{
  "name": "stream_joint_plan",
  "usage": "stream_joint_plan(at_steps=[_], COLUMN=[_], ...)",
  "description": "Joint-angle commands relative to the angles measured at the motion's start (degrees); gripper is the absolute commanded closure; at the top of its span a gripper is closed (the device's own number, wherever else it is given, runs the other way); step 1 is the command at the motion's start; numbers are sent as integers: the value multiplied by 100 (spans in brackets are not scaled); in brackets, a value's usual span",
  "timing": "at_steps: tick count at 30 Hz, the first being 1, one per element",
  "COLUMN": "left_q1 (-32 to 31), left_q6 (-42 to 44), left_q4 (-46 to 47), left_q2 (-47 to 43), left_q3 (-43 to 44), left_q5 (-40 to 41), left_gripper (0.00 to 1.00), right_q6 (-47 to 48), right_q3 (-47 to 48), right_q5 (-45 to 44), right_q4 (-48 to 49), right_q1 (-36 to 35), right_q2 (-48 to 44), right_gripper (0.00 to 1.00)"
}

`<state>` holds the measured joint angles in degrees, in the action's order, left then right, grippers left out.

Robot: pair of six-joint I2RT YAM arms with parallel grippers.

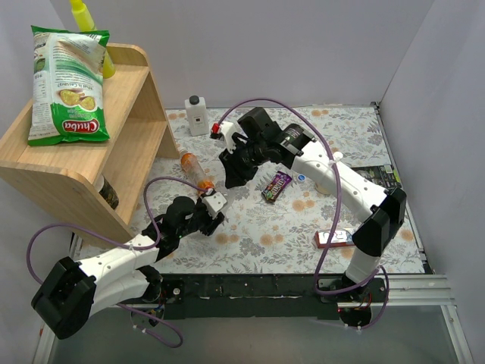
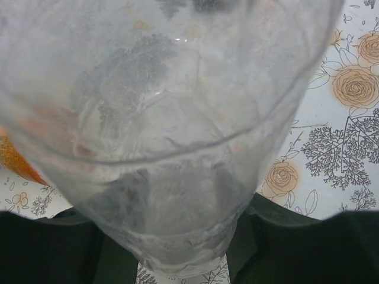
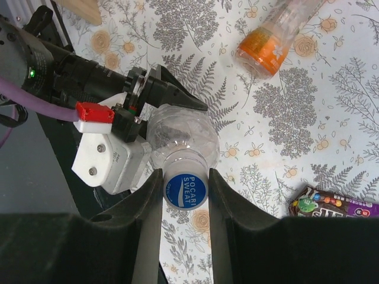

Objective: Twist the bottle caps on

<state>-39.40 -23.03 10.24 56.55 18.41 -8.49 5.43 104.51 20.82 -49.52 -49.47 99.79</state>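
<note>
Floral tabletop (image 1: 303, 220) is shown. A clear plastic bottle (image 3: 183, 133), judged light and crushable, is clamped by the left fingers (image 2: 53, 248); its small blue screw cap (image 3: 185, 190) is pinched rim-wise by the right fingers (image 3: 142, 236).

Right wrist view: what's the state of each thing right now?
Clear bottle: gripped by left gripper.
Cap: on the bottle's neck, pinched by right gripper; tightness unclear.
Orange bottle: lying on its side.
Candy pack: lying flat.
</note>
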Motion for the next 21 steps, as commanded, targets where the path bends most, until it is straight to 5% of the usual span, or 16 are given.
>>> stream_joint_plan(at_steps=[1,5,10,19,21], left_q1=[-15,-15,-15,-15,-15], left_q6=[-202,-859,-1212,-941,-914], left_q4=[1111,1243,1489,1332,1253], left_q2=[-233,-197,-373,-250,-241], left_q3=[286,312,373,294,259], left_q5=[-21,93,-871,-1243,-1269], left_gripper=[100,100,100,100,100], right_q6=[-235,-429,-499,-166,-78], right_q3=[131,26,-89,113,253], right_q5=[-701,-957,-1036,-966,-931], right_q4=[-374,-339,-322,-278,-322], right_q1=[17,-10,-36,69,87], right_q2=[304,383,454,506,542], right_gripper=[98,99,99,98,84])
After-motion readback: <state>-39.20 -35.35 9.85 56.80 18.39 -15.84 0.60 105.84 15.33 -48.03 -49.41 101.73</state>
